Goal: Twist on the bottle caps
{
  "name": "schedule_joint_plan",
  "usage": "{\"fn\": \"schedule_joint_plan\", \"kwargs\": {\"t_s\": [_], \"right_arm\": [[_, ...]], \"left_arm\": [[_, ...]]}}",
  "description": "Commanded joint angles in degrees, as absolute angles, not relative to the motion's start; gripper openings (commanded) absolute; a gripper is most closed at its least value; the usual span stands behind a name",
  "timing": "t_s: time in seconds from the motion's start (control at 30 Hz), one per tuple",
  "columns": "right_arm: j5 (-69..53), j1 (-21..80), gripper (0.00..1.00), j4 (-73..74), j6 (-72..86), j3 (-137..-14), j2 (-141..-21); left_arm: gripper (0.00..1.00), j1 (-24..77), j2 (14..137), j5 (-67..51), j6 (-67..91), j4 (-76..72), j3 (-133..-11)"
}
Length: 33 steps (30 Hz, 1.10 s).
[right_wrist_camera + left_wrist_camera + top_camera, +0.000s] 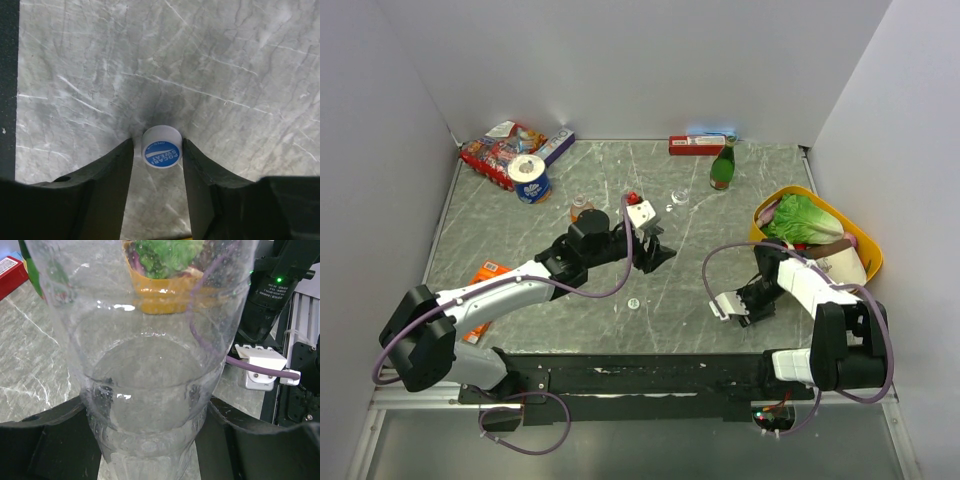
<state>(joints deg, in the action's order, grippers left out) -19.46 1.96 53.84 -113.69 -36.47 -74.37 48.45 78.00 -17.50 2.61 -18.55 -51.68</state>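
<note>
Left pincer [150,442] clamped on clear plastic bottle [145,365]. Right pincer [158,150], narrow, straddled Pocari Sweat cap [161,149] on desk [225,75]; slight gap beside cap.

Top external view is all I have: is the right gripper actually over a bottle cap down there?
Observer: Yes. The right wrist view shows a white cap with a blue printed top between the fingers of the right gripper, on the table.
Operator: Gripped yet?
Observer: Not quite; a sliver of table shows between the cap and one finger.
Operator: What's the left gripper holding?
Observer: The left wrist view shows a clear bottle clamped between its fingers.
</note>
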Motion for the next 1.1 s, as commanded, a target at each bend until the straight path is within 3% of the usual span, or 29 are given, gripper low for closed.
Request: {"fn": "schedule_joint_plan", "kwargs": {"t_s": [0.0, 0.27, 0.53, 0.77, 0.93, 1.07], "right_arm": [[-19.2, 1.4, 0.49, 52.6, -120.1, -37.4, -75.1], [-22.3, 1.4, 0.38, 53.6, -117.9, -38.5, -70.8], [-38.6, 2.5, 0.31, 72.0, -97.8, -64.1, -63.3], [-44.2, 14.4, 0.30, 75.3, -81.3, -81.0, -58.2], [-43.2, 24.9, 0.29, 73.7, -73.3, -85.0, -57.2], [-42.5, 26.7, 0.29, 72.3, -71.2, -87.1, -58.1]], "left_arm": [[0.01, 48.4, 78.0, -17.4, 3.5, -20.7, -53.6], [0.01, 48.5, 77.3, -18.6, 2.7, -22.1, -51.3], [0.01, 48.7, 74.8, -21.0, -7.0, -25.3, -42.9], [0.01, 49.0, 75.8, -23.6, -11.9, -30.5, -39.9], [0.01, 49.4, 77.0, -24.0, -16.8, -31.0, -39.5], [0.01, 49.9, 76.8, -24.3, -21.0, -29.9, -39.0]]}}
